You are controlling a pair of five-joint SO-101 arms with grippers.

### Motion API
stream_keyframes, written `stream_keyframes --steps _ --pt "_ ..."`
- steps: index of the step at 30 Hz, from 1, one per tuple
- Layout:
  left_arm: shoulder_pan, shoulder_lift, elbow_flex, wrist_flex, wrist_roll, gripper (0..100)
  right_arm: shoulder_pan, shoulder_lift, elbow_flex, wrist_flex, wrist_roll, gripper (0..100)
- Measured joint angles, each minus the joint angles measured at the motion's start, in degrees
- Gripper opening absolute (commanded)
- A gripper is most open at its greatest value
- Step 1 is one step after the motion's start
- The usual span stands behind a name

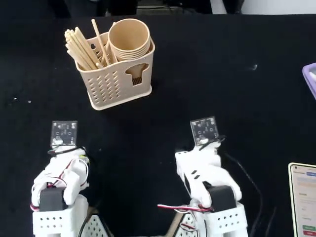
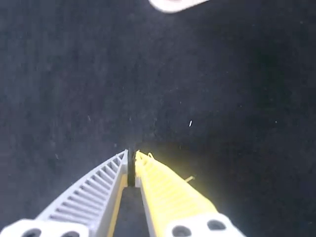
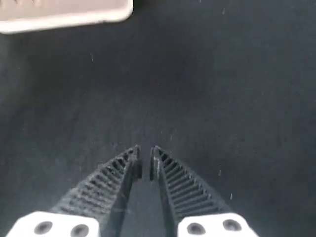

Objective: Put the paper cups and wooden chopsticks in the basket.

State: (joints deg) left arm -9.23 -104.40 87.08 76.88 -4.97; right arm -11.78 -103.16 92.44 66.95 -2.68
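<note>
left gripper (image 2: 131, 154) closed on nothing and right gripper (image 3: 144, 153) pinched together empty too, both low in the frame, well apart from basket (image 1: 118, 84) at upper left, nearer the left one, cups (image 1: 129, 37) and chopsticks (image 1: 81, 47) already standing on end inside.

The black cloth-covered worktop (image 1: 237, 98) carries a beige perforated plastic basket (image 1: 118, 85) standing upright toward its far left, a lilac-rimmed object (image 1: 311, 78) at its right edge, and a white-framed screen device (image 1: 303, 197) lying flat near its right front corner.
</note>
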Motion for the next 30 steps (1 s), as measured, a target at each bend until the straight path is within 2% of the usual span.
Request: stream_keyframes --steps 3,5,9,17,19,30 --pt "0.0 0.09 0.35 0.35 5.8 3 0.44 0.0 2.55 0.7 0.0 5.3" --pt "-0.09 0.09 0.35 0.35 7.21 4 1.85 0.0 4.13 0.88 -1.05 5.3" --pt "-0.09 0.09 1.05 0.35 7.65 4 4.92 0.0 4.13 0.88 -5.45 5.3" --pt "0.0 0.09 4.57 -5.36 7.82 4 10.2 0.0 4.13 2.11 -5.63 5.3" --pt "0.0 0.53 8.44 -5.98 7.82 4 10.55 0.0 4.13 1.49 -5.63 5.3" --pt "-0.09 0.7 9.05 -4.22 6.77 3 10.9 0.0 4.13 7.38 -5.63 5.2"
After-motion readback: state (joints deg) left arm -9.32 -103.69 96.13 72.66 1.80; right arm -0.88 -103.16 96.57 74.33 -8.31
